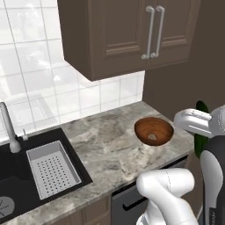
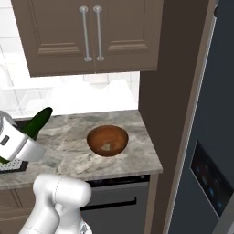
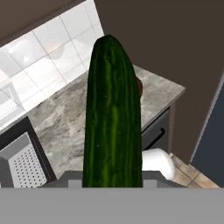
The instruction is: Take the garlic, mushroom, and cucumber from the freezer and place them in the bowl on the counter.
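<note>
On the table [image 1: 105,149] stood the bowl [image 1: 154,131] with one small pale item inside. We held the cucumber [image 3: 113,118] clamped in our tool, in the air beside the table; placing it was still left.

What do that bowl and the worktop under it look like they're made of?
The bowl looks like turned wood: reddish-brown, with a glossy darker inside, perhaps varnished. The counter looks like polished stone, probably marble or granite, judging by its grey-beige veined mottling. Both are rendered, so this is only their look.
</note>
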Tool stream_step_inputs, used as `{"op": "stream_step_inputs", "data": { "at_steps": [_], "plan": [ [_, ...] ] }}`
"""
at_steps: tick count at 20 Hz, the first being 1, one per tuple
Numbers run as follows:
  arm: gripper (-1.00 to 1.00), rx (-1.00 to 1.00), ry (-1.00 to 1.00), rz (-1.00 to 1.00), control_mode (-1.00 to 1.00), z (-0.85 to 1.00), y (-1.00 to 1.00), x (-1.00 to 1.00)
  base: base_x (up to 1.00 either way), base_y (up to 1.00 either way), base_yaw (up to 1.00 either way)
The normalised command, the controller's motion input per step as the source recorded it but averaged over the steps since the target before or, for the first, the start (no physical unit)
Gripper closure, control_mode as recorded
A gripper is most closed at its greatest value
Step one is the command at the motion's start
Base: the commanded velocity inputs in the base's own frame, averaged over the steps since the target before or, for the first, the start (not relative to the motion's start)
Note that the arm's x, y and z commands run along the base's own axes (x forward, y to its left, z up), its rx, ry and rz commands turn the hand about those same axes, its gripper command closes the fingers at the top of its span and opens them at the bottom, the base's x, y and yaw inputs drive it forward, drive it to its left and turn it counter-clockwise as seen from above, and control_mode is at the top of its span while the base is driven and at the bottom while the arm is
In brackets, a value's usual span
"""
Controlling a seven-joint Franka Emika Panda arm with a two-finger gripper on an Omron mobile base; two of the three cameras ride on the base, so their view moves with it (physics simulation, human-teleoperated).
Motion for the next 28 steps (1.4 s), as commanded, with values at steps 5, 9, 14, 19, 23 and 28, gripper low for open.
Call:
{"op": "stream_step_inputs", "data": {
  "at_steps": [5, 9, 14, 19, 23, 28],
  "plan": [
    [1.00, 0.00, 0.00, 0.00, 1.00, 0.00, 0.00, 0.00, 0.97, 0.25, -0.25],
    [1.00, 0.00, 0.00, 0.00, 1.00, 0.00, 0.00, 0.00, 0.77, 0.01, -0.47],
    [1.00, 0.00, 0.00, 0.00, 1.00, 0.00, 0.00, 0.00, 0.51, 0.00, -0.45],
    [1.00, 0.00, 0.07, -0.05, -1.00, -0.02, -0.08, 0.37, 0.20, -0.01, -0.10],
    [1.00, 0.00, 0.04, -0.01, -1.00, -0.19, -0.10, 0.68, 0.00, 0.00, 0.00],
    [1.00, 0.00, 0.01, 0.00, -1.00, -0.17, -0.12, 0.61, 0.00, 0.00, 0.00]
  ]
}}
